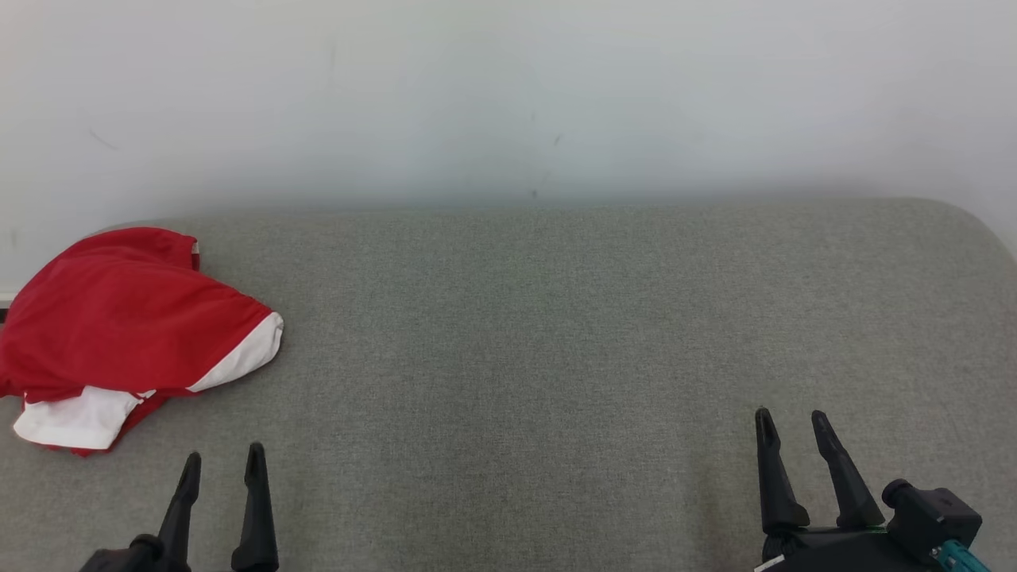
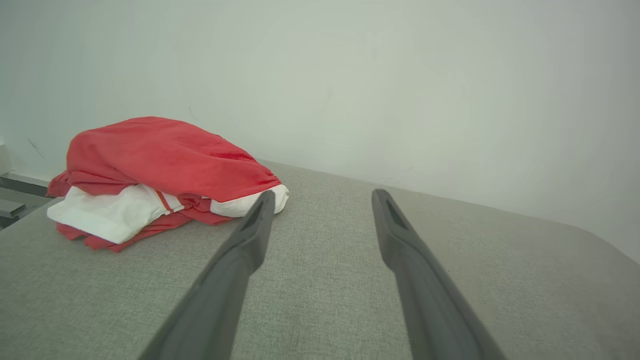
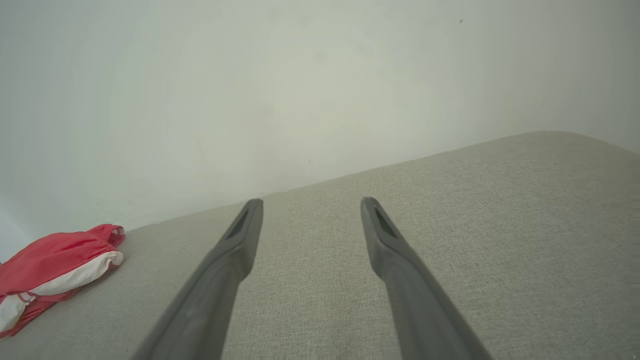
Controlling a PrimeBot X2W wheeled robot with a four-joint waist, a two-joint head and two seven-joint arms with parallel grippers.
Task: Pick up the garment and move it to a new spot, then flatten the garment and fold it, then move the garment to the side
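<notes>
A grey fabric-covered surface (image 1: 556, 334) carries a crumpled red garment (image 1: 119, 318) (white-trimmed) at its left edge.

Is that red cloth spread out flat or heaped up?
Heaped up: the red garment sits as a rumpled mound, layers overlapping, white parts poking out beneath.

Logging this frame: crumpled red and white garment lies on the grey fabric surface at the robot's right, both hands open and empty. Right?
One error: the head view shows the crumpled red and white garment at the robot's left. Otherwise correct: it lies on the grey fabric surface, and the left hand and right hand are open and empty.
</notes>
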